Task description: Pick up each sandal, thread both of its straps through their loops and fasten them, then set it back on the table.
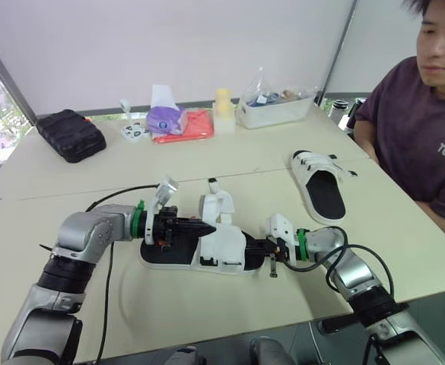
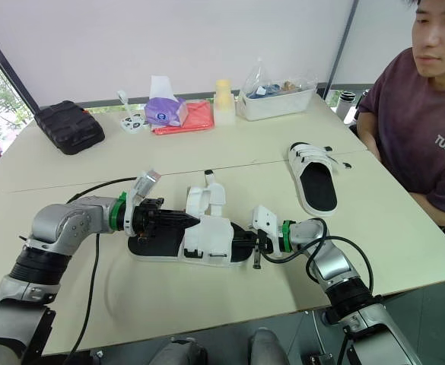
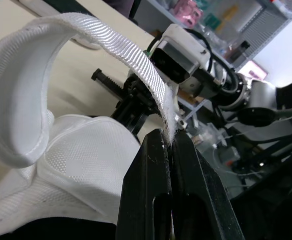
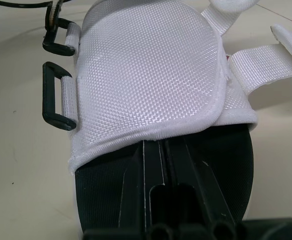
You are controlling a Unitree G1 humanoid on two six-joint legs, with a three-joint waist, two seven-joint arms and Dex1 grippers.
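Note:
A white sandal with a black sole (image 1: 207,247) lies on the table (image 1: 131,304) between my two grippers. My left gripper (image 1: 195,226) is shut on the end of one white strap (image 3: 121,50), which arches up from the sandal's upper. My right gripper (image 1: 259,247) is at the sandal's other end. Its shut fingers (image 4: 178,165) lie on the black footbed, their tips under the white flap (image 4: 146,75). Two black loops (image 4: 56,97) sit on the flap's side. A second white sandal (image 1: 319,185) lies flat at the right.
A person in a dark shirt (image 1: 424,137) sits at the table's right side, close to the second sandal. Along the far edge are a black pouch (image 1: 70,134), a purple tissue pack (image 1: 166,118), a red cloth (image 1: 195,125) and a clear bin (image 1: 275,106). A black cable (image 1: 123,192) trails by my left arm.

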